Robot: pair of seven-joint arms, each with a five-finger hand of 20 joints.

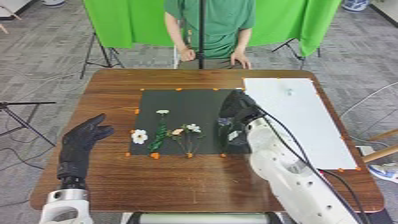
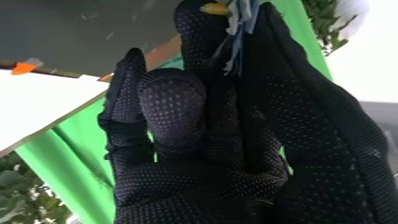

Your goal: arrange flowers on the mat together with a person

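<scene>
Over the right part of the black mat [image 1: 191, 102] is my right hand [image 1: 238, 112], coming in from the right. In the right wrist view my right hand [image 2: 204, 150] pinches a pale blue flower [image 2: 240, 30] between its fingertips; a bluish bit of the flower [image 1: 225, 121] shows beside the glove in the head view. On the mat lie a white flower [image 1: 139, 136] at the left, a white-topped stem with twisted green leaves [image 1: 160, 132], and thin-stemmed cream and white blossoms [image 1: 193, 128]. Left of the mat, my left hand [image 1: 82, 145] rests with fingers relaxed over the table.
A white board [image 1: 302, 120] lies right of the black mat, with a small pale flower [image 1: 290, 92] near its far end. Orange tape bits [image 1: 155, 155] mark the mat's edges. Beyond the brown table [image 1: 160, 182] a person sits, hands [image 1: 240, 59] lowered near the far edge.
</scene>
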